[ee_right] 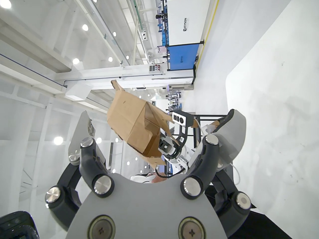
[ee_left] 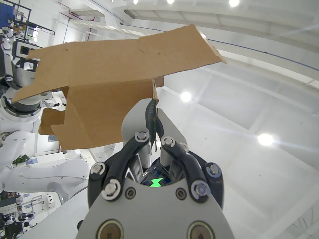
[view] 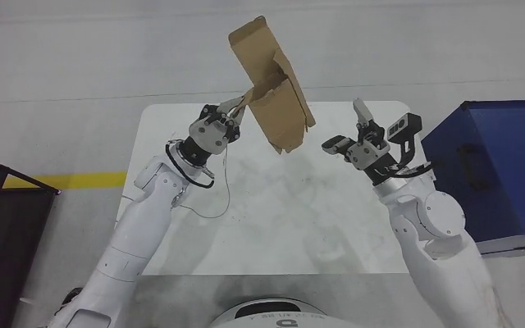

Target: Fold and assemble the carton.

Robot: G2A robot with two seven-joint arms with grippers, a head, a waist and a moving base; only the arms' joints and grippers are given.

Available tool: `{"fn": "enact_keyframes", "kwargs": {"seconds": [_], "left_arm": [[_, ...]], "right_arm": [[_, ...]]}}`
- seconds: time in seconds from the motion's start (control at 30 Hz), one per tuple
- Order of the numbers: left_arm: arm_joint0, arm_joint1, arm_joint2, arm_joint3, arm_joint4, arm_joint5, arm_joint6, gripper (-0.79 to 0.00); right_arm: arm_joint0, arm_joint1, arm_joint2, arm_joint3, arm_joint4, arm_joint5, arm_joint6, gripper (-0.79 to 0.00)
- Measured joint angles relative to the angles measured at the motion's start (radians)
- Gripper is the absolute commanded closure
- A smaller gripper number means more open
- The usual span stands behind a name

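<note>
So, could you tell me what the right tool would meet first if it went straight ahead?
Probably the carton, held by the left tool: it sits ahead of the right tool, though depth is unclear.

White table (view: pixel 271 238), grey floor (view: pixel 82 66), yellow line (view: pixel 90 178), blue bin (view: pixel 484 164)

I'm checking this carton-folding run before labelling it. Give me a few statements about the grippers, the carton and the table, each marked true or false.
1. The left gripper is shut on an edge of the carton. True.
2. The carton lies flat on the table. False: it is held up in the air, off the tabletop.
3. The right gripper is open and apart from the carton. True.
4. The carton is closed at both ends. False: its flaps hang loose, and the right wrist view shows one end open.
</note>
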Motion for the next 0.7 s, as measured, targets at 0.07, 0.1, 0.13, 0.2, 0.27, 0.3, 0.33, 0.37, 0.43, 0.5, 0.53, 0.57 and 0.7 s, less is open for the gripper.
{"fn": "enact_keyframes", "kwargs": {"seconds": [0.07, 0.1, 0.13, 0.2, 0.27, 0.3, 0.33, 0.37, 0.43, 0.5, 0.53, 0.57, 0.7], "left_arm": [[-0.005, -0.005, 0.015, 0.01, -0.004, -0.002, 0.001, 0.0], [-0.008, -0.007, 0.019, 0.015, -0.005, -0.003, 0.002, 0.0], [-0.011, -0.01, 0.023, 0.023, -0.007, -0.006, 0.003, 0.0], [-0.017, -0.013, 0.028, 0.033, -0.008, -0.009, 0.006, 0.0], [-0.023, -0.016, 0.032, 0.042, -0.001, -0.013, 0.008, 0.0], [-0.024, -0.018, 0.033, 0.045, -0.001, -0.015, 0.008, 0.0], [-0.027, -0.019, 0.034, 0.049, 0.001, -0.016, 0.008, 0.0], [-0.028, -0.02, 0.034, 0.052, 0.004, -0.017, 0.009, 0.0], [-0.032, -0.023, 0.036, 0.056, 0.009, -0.017, 0.009, 0.0], [-0.034, -0.024, 0.036, 0.059, 0.013, -0.015, 0.007, 0.0], [-0.035, -0.026, 0.037, 0.061, 0.015, -0.014, 0.006, 0.0], [-0.035, -0.027, 0.037, 0.062, 0.018, -0.014, 0.004, 0.0], [-0.038, -0.03, 0.04, 0.067, 0.036, -0.012, -0.004, 0.0]], "right_arm": [[-0.003, -0.002, -0.005, 0.001, 0.01, -0.011, 0.012, -0.785], [-0.003, -0.002, -0.005, 0.002, 0.011, -0.012, 0.017, -0.785], [-0.004, -0.003, -0.006, 0.002, 0.007, -0.013, 0.021, -0.785], [-0.004, -0.004, -0.01, 0.001, 0.0, -0.011, 0.028, -0.785], [-0.002, -0.005, -0.017, 0.0, -0.01, -0.006, 0.033, -0.782], [-0.001, -0.005, -0.02, 0.0, -0.015, -0.003, 0.034, -0.754], [0.002, -0.006, -0.026, 0.0, -0.017, 0.001, 0.037, -0.736], [0.004, -0.007, -0.03, 0.0, -0.018, 0.003, 0.041, -0.727], [0.011, -0.008, -0.041, 0.001, -0.017, 0.007, 0.051, -0.696], [0.018, -0.01, -0.049, 0.002, -0.013, 0.006, 0.06, -0.671], [0.022, -0.011, -0.052, 0.002, -0.008, 0.001, 0.067, -0.653], [0.024, -0.012, -0.053, 0.001, 0.0, -0.005, 0.072, -0.628], [0.022, -0.015, -0.041, 0.0, 0.047, -0.038, 0.096, -0.548]]}}
